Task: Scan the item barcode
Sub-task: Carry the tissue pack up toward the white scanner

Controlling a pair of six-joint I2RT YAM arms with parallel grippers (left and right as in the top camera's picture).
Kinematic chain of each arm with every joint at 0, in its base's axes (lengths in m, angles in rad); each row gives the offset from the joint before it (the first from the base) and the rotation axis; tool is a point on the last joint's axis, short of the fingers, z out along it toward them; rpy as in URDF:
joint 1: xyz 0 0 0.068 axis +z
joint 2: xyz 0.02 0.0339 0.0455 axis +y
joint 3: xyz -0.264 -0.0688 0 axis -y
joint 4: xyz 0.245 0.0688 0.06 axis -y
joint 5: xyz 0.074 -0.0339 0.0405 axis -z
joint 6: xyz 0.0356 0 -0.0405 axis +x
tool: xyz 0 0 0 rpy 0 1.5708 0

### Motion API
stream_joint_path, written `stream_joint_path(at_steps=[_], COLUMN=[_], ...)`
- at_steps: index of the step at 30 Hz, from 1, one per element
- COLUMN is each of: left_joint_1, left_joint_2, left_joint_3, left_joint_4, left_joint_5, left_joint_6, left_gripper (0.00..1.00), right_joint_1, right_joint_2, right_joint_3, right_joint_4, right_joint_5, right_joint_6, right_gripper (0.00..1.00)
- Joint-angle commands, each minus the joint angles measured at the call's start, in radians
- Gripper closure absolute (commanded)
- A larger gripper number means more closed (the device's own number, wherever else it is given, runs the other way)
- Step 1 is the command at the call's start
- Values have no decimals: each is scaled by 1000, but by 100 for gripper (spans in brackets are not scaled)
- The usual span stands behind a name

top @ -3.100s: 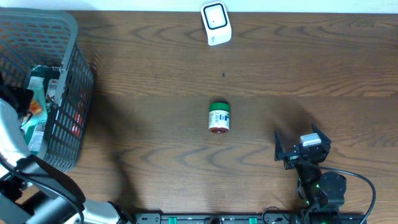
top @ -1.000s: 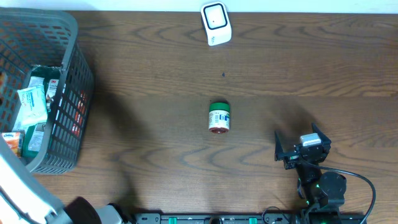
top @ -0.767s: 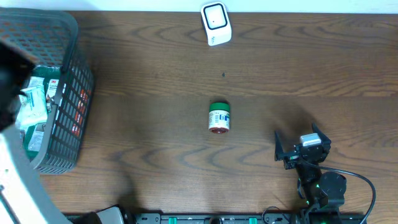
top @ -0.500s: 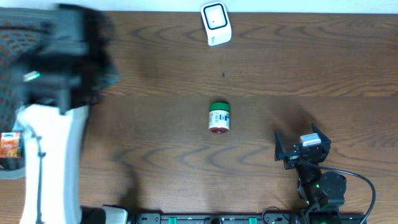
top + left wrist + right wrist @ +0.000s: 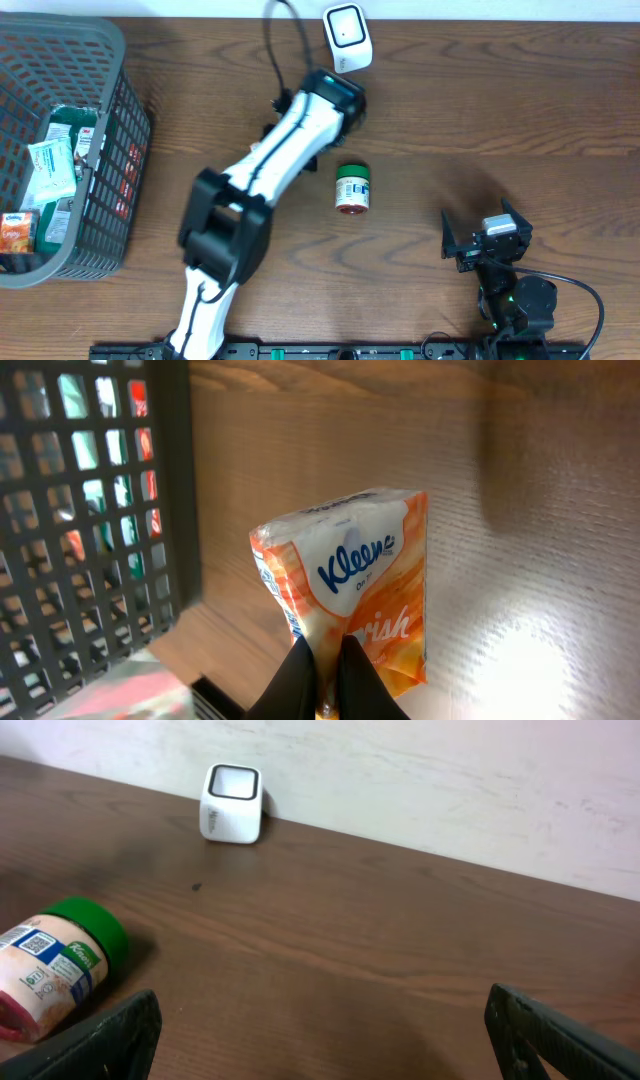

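Orange-and-white tissue pack (image 5: 350,600): I see it in the left wrist view, pinched at its lower edge by the left gripper (image 5: 325,665). The two fingers are pressed together on the wrapper. The rest of the pack stands up beyond the fingertips, printed face toward the camera, above the wooden table (image 5: 500,100). The grey basket (image 5: 180,510) wall is at the left of that view. From overhead I cannot see the pack; the arm hides it.

Change: half a second ago the left arm (image 5: 290,150) was a blur over the basket. It now reaches diagonally across the table, its far end just below the white scanner (image 5: 347,37). The jar (image 5: 352,188) and the right gripper (image 5: 475,240) have not moved.

Pose, left: base at the near edge, elbow raised mid-table, forearm stretched toward the far edge. It passes just left of the jar, which lies on its side.

Pose, right: parked low at the near right, jaws spread wide with nothing between them, well apart from the jar.
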Motion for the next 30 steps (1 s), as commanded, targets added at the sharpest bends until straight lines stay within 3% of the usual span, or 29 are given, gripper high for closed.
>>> stream_joint_path(at_steps=[1, 19, 25, 30], left_joint_1=[-14, -14, -14, -14], left_joint_2=[84, 164, 163, 154], left_joint_3=[0, -88, -91, -90], left_joint_4=[-1, 168, 163, 158], left_joint_5=[-129, -110, -110, -110], left_joint_6=[-39, -38, -38, -38], left_gripper=[93, 92, 73, 67], right_joint_1=[0, 0, 0, 0], right_joint_2=[-5, -5, -5, -5], right_joint_3=[-1, -1, -1, -1], right_joint_4=[-4, -4, -4, -4], right_joint_5=[5, 5, 5, 5], right_joint_6=[15, 15, 15, 15], right_gripper=[1, 1, 1, 1])
